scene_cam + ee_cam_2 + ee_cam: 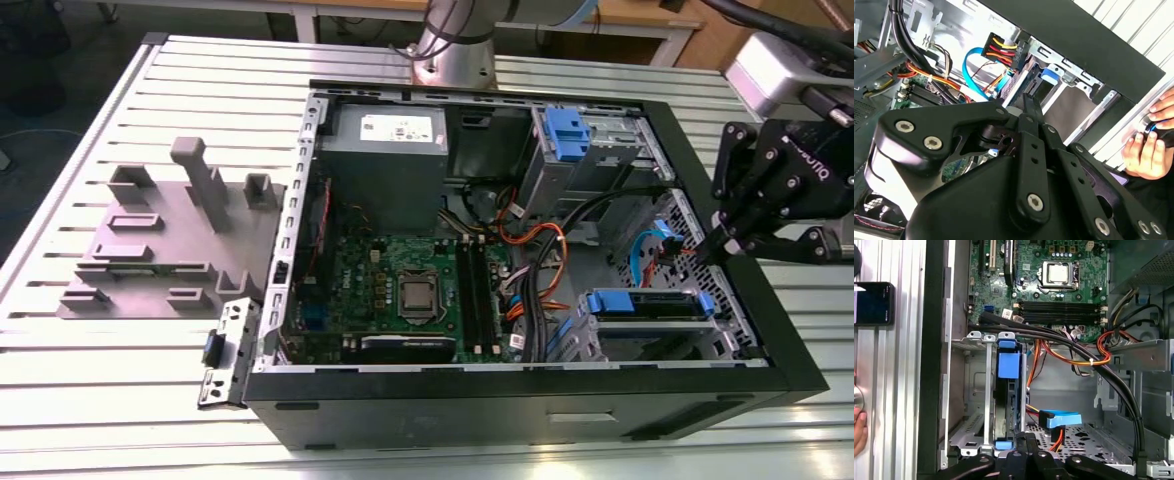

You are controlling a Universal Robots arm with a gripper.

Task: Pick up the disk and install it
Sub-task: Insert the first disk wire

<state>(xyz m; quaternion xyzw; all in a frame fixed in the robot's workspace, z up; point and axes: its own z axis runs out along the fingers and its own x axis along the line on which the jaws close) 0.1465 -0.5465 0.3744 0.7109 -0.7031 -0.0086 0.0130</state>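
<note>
One disk (pixel 647 303) sat in the drive cage at the five o'clock corner of one open computer case (pixel 534 395) in the exterior view. It stood on edge between the cage's metal rails, and its blue carrier frame faced up. In the first wrist view the disk (pixel 1006 365) appeared edge-on in that same cage, just beside the case wall.

One gripper (pixel 705 252) hung over the case's rim at about three o'clock, its tips just above the cage. Its fingers were drawn together and nothing was held between them, as both wrist views showed (pixel 1029 102) (pixel 1025 442).

A second blue carrier (pixel 567 135) occupied the upper bay at one o'clock. One grey power supply (pixel 387 135) lay at eleven o'clock and one motherboard (pixel 387 290) at seven o'clock, with a single processor (pixel 416 293) at its centre.

Between the gripper and the disk, one blue data cable (pixel 971 65) looped near a bundle of red, yellow and orange wires (pixel 1001 47). Thick black cables (pixel 1054 337) ran between the cage and the motherboard.

Outside the case, one grey moulded fixture (pixel 160 240) lay on the slatted metal table (pixel 80 400) at nine o'clock. One dark phone (pixel 874 302) rested on the slats, and one person's two hands held a dark object beside the case.
</note>
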